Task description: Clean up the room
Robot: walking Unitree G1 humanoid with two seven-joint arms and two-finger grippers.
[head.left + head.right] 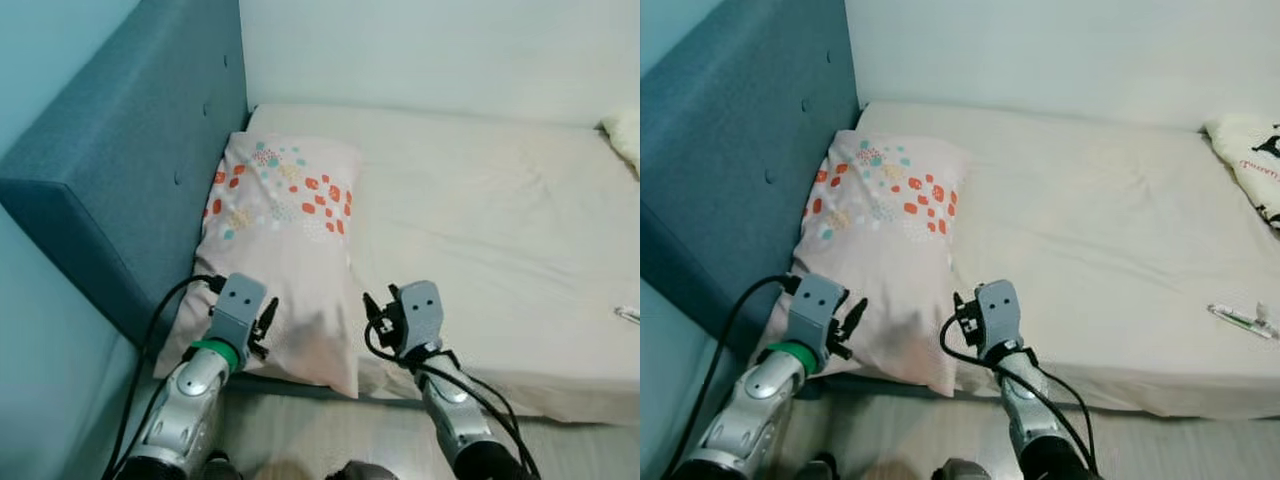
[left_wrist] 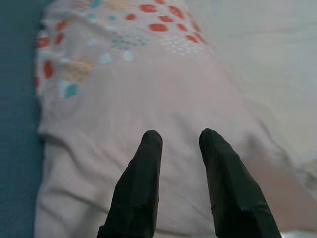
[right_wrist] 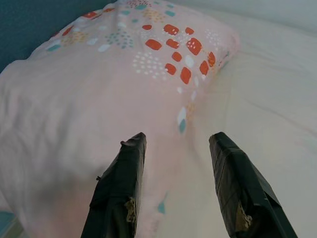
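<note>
Two hands are up in front of you, both at the near edge of the bed (image 1: 480, 220). Your left hand (image 2: 181, 141) hovers over the near end of the pale pink pillow (image 1: 280, 240), its two black fingers (image 2: 143, 183) spread a little apart with nothing between them. Your right hand (image 3: 176, 141) sits just to the right of that, over the pillow's right edge where it meets the cream sheet (image 1: 1090, 230), and its fingers (image 3: 121, 191) are spread wider, also holding nothing. Ahead of both hands the pillow runs away from you, its far end printed with orange, teal and white spots, and its left side lies against the blue upholstered headboard (image 1: 130, 150) that stands to the left of your left hand. To the right of your right hand the sheet stretches out, slightly wrinkled. Well off to the right of it, near the bed's front edge, lies a small thin green and white object (image 1: 1240, 320), too small to identify. Farther off, at the bed's far right corner, is a cream cloth item with dark markings (image 1: 1250, 160). Black cables (image 1: 970, 355) loop from both wrists.
</note>
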